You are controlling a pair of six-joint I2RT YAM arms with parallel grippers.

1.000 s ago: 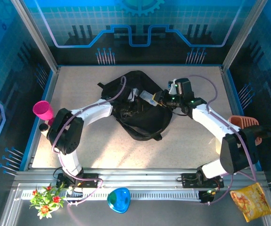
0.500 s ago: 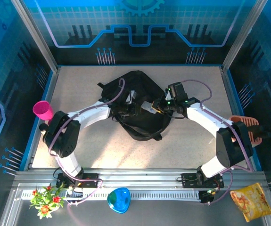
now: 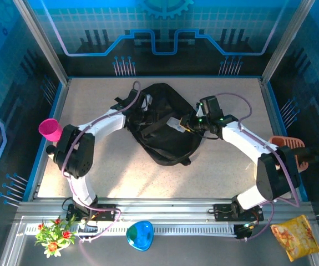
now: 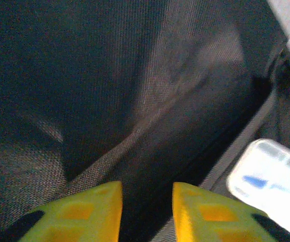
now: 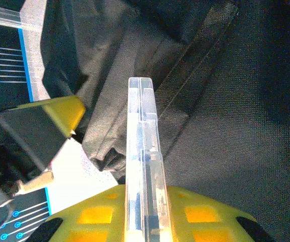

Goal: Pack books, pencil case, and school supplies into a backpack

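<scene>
overhead – backpack (image 3: 167, 147): lies crumpled near the middle of the table (image 3: 104, 166), between the two arms.
overhead – left gripper (image 3: 138, 109): at the bag's upper left edge; too small from up here to read its grip.
overhead – right gripper (image 3: 186, 125): at the bag's right side, with a pale clear plastic case (image 3: 175, 123) at its tip, over the black fabric.
overhead – bystanders: a pink cup (image 3: 49, 128) at the table's left edge and a snack bag (image 3: 298, 237) on the near rail, both well apart from the bag.
left wrist – left gripper (image 4: 147, 209): the yellow fingers (image 4: 92, 214) stand a little apart with nothing between them; released and empty, close over the cloth.
left wrist – backpack (image 4: 134, 75): dark woven fabric crossed by a strap (image 4: 235, 151); i can make out no opening.
left wrist – clear plastic case (image 4: 273, 176): lower right, just beside the strap, blurred.
right wrist – right gripper (image 5: 146, 204): clamped on the clear plastic case (image 5: 143, 151), which is held edge-on between the pads.
right wrist – backpack (image 5: 225, 126): folds and a strap lie beneath the case; the case is above the fabric, not inside it as far as this shows.
progress – done: the case, which i take for the pencil case, is in hand and brought to the bag.
progress – left: getting it through an opening, which seems to need finding or lifting first, then any remaining supplies.
progress – books: whether any are already inside the bag i cannot tell.
</scene>
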